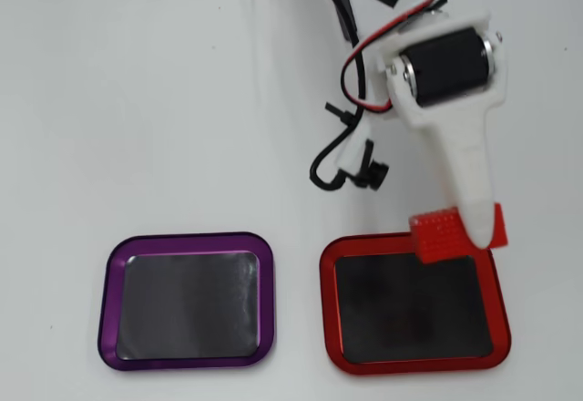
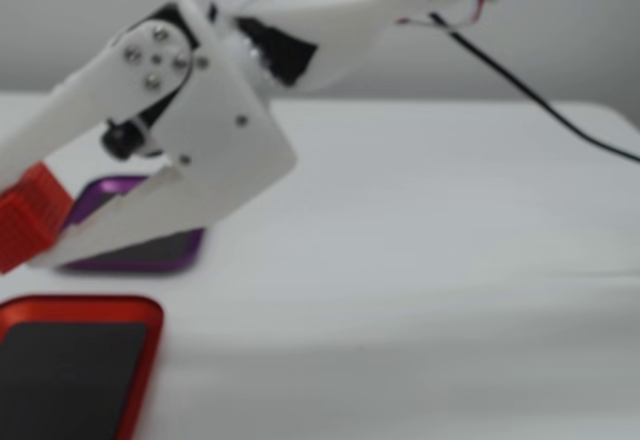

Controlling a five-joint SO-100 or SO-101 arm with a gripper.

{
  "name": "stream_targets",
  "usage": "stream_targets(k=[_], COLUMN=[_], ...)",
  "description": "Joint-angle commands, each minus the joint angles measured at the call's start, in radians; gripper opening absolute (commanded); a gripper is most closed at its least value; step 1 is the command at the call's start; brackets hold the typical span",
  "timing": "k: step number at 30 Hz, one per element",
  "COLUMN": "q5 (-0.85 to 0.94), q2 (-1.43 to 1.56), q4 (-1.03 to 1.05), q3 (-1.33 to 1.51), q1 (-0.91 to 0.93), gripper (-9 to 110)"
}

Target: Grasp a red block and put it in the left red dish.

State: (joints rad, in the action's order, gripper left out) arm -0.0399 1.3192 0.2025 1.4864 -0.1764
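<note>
Now my pincer (image 1: 472, 235) grips the red block (image 1: 441, 235) over the red dish's (image 1: 410, 365) rim beneath; releasing here risks bouncing it out.

Glossy metallic-rimmed red dish (image 1: 332, 303) – matt dark inside; red block (image 1: 439, 234) bumpy.

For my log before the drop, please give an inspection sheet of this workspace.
Surface: white table, bare apart from the trays.
Job's things: red block in the gripper, above the far rim of the red dish; dish empty.
Clutter: purple tray, empty.
Gripper: gripper shut on the block.
Cables: black and red wires hang from the arm.
Surroundings: pale wall in the fixed view.
</note>
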Motion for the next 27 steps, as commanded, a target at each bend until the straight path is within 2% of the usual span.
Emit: stream_targets(k=[1, 13, 17, 23, 27], q5=[0.003, 0.003, 0.003, 0.003, 0.003], q2=[-0.060, -0.156, -0.156, -0.156, -0.156], q4=[0.049, 0.117, 0.201, 0.337, 0.403], q3=[-0.138, -0.215, -0.218, -0.250, -0.321], q1=[0.002, 0.000, 0.000, 0.000, 0.002], gripper=[0, 0, 1, 14, 16])
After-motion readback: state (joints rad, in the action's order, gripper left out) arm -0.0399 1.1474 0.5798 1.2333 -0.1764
